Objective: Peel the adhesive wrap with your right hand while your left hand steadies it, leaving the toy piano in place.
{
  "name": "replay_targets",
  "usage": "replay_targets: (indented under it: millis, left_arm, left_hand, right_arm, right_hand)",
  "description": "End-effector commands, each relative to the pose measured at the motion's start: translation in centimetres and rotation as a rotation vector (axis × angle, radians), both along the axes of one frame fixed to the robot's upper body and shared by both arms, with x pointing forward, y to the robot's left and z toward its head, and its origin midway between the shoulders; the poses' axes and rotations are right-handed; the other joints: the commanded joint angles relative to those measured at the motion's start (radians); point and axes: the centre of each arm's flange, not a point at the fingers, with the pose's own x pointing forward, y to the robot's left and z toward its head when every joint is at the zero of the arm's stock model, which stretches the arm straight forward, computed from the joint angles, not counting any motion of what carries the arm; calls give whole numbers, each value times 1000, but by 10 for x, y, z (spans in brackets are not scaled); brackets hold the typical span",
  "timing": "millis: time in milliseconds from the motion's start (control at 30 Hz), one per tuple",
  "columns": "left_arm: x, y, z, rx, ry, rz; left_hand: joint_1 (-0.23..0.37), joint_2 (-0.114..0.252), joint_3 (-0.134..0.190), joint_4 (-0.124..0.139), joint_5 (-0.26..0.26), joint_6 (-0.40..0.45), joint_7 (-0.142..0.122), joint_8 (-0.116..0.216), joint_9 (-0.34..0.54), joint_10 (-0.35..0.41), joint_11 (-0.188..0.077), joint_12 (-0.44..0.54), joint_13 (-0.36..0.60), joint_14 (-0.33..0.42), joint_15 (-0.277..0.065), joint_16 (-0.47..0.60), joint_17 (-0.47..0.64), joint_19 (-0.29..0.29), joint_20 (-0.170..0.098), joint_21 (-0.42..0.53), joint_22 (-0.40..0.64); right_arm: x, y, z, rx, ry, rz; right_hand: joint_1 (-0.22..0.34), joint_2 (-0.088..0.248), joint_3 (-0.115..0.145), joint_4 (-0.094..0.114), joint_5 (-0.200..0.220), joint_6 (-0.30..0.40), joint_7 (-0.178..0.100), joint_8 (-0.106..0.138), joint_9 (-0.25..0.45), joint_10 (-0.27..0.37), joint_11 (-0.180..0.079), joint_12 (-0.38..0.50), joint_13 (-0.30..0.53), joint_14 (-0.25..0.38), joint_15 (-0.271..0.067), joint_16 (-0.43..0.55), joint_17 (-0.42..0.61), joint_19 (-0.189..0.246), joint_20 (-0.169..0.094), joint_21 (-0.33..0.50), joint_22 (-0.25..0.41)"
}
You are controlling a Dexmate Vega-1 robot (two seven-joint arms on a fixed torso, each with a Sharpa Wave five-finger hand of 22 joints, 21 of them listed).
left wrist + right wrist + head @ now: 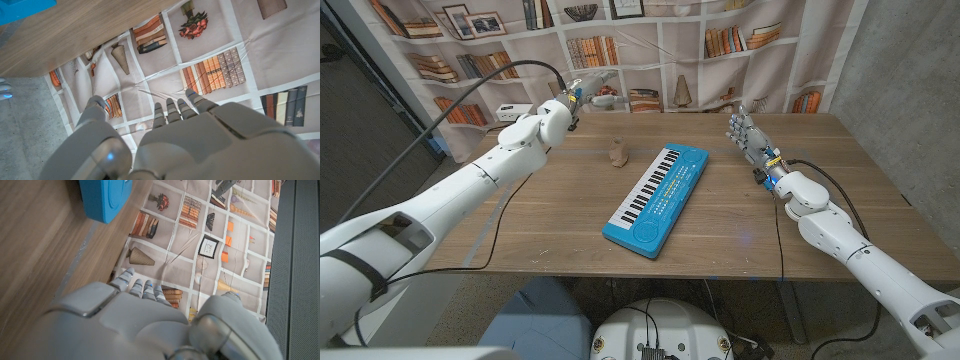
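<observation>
Right now the blue toy piano (656, 200) lies slanted in the middle of the wooden bench (550, 215). Just beyond it, a bit to the left, sits a small brown lump (617, 151). The left hand (566, 103) is up at the far left, and the right hand (744, 132) at the far right. Both have fingers spread and hold nothing.

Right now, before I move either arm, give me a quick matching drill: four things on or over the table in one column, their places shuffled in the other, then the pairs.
Things:
1. toy piano
2. adhesive wrap
3. left hand
4. right hand

Places:
A. raised near the table's far left part
B. lying diagonally at mid-table
C. raised over the table's far right part, fingers apart
D. small brown thing just beyond the keyboard's left side

Pairs: 1-B, 2-D, 3-A, 4-C
</observation>
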Motion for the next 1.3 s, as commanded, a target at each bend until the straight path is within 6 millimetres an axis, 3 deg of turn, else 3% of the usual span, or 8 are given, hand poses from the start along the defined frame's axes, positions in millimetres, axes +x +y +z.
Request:
replay_targets:
  millis: [33,300,467,967,1300]
  left_arm:
    - [3,-8,6,41,-9,18]
    - [7,-8,5,79,-27,24]
    - [11,-10,4,132,-30,55]
    - [19,-16,0,255,-56,115]
    - [21,-22,-1,350,-62,153]
  left_hand:
    - [16,5,8,-3,5,7,0,8,2,7,-2,1,4,5,0,3,1,3,4,0,3]
    - [31,0,5,-1,0,7,3,7,2,42,-18,14,6,35,-2,11,1,11,14,3,4]
    - [40,-3,2,1,-1,55,3,23,4,55,-16,18,8,48,-2,11,1,21,17,5,4]
    - [51,-4,-3,5,-2,68,3,25,9,71,-21,21,10,62,-4,10,1,28,17,4,4]
    - [53,-13,-16,11,-2,108,3,34,15,113,-36,36,15,111,-14,19,3,93,9,24,6]
  right_arm:
    - [0,1,-2,-2,-2,-3]
    - [3,-3,-4,15,-3,-9]
    - [5,-4,-4,16,0,-10]
    - [11,-11,-4,21,7,-21]
    - [10,-14,-6,18,13,-33]
  right_hand:
    - [14,2,-3,-7,-6,-4,3,4,4,3,2,6,4,-25,1,-1,-1,-7,-1,4,3]
    - [17,3,-2,-9,-7,-7,1,3,4,3,0,6,4,-25,-1,0,-1,-7,-1,4,3]
    - [19,3,-2,-10,-8,-9,2,2,4,2,1,6,4,-25,-1,0,-1,-8,-1,4,3]
    - [24,4,-2,-14,-10,-14,0,1,4,-3,-3,4,4,-43,-5,-4,-2,-24,-2,0,3]
    - [25,5,-2,-15,-11,-16,-2,1,4,-7,-2,3,4,-45,-4,-4,-2,-25,-2,0,3]
